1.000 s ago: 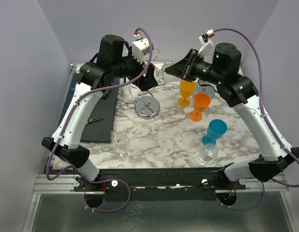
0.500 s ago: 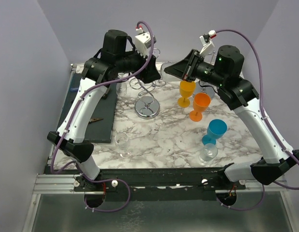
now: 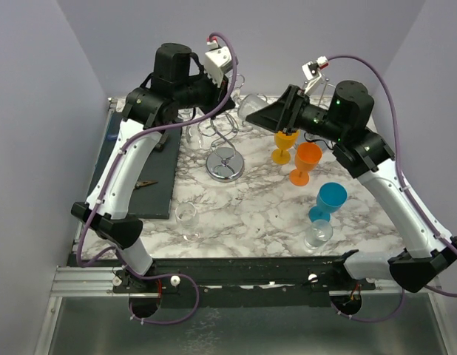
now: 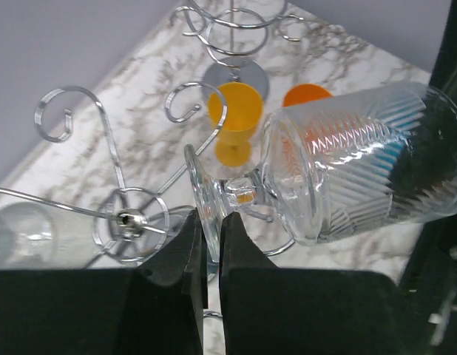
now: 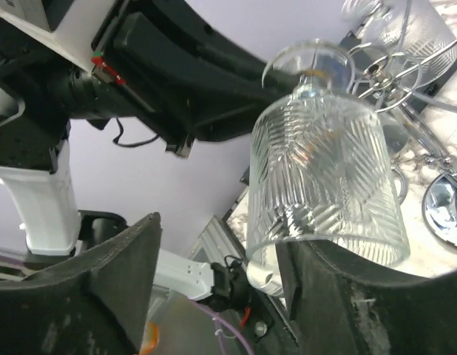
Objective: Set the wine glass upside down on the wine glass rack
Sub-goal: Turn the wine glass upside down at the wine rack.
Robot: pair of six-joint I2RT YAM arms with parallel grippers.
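Top view, as I see it from my station. The marble-patterned tabletop (image 3: 251, 211) carries the wine glass rack (image 3: 225, 163), whose round chrome foot stands left of centre, toward the far side. To its right stand a yellow goblet (image 3: 285, 144) and an orange goblet (image 3: 306, 163), just beside each other. Nearer the arms is a blue goblet (image 3: 328, 201), with a clear glass (image 3: 317, 235) just in front of it. A second clear glass (image 3: 186, 220) stands upright near the front left. Along the left edge lies a dark mat (image 3: 143, 203) — on it, a small tool (image 3: 146, 183) I cannot identify.
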